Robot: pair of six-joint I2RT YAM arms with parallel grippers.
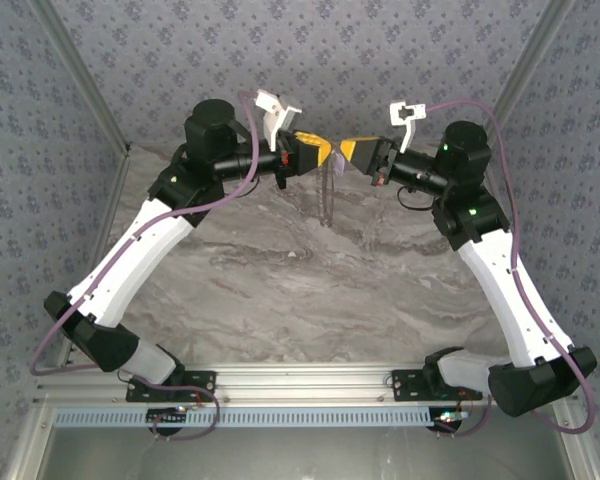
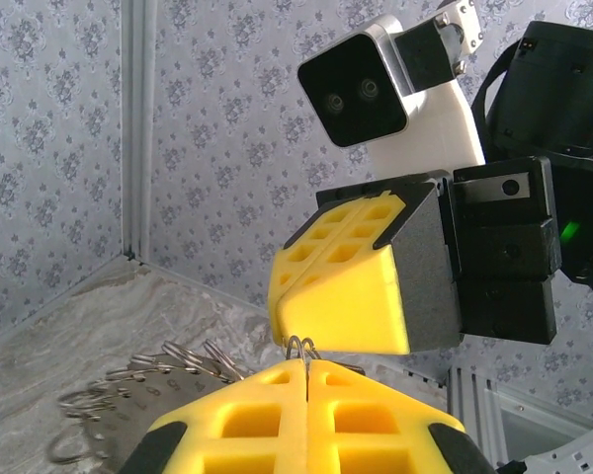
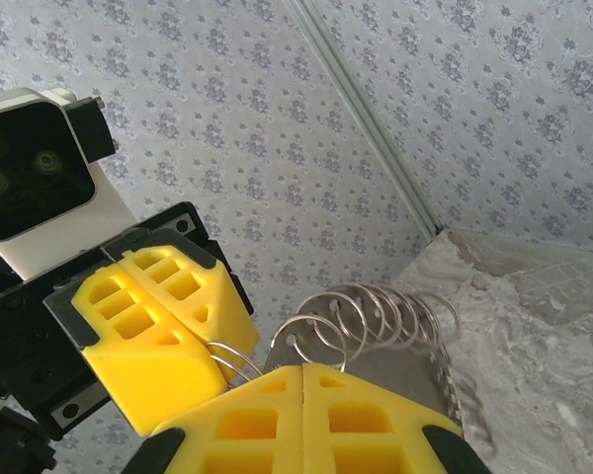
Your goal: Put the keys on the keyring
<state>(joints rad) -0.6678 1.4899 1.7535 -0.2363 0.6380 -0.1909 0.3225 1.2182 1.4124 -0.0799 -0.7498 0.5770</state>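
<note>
— What's the room like?
— Grey flower-patterned walls (image 1: 380,60) on three sides. Below them is a grey marbled table (image 1: 280,290) with a metal rail (image 1: 300,375) along its near edge.
— And your grippers?
— My left gripper (image 1: 328,153) and right gripper (image 1: 345,150) meet tip to tip above the far table. Both are clamped tight on the keyring (image 1: 328,195), which hangs down between them.

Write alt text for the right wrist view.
The right gripper, shut at the bottom edge, and the left gripper, shut at lower left, both appear to pinch the keyring, whose small silvery loops fan out behind them. Patterned wall behind; marble table at right.
</note>
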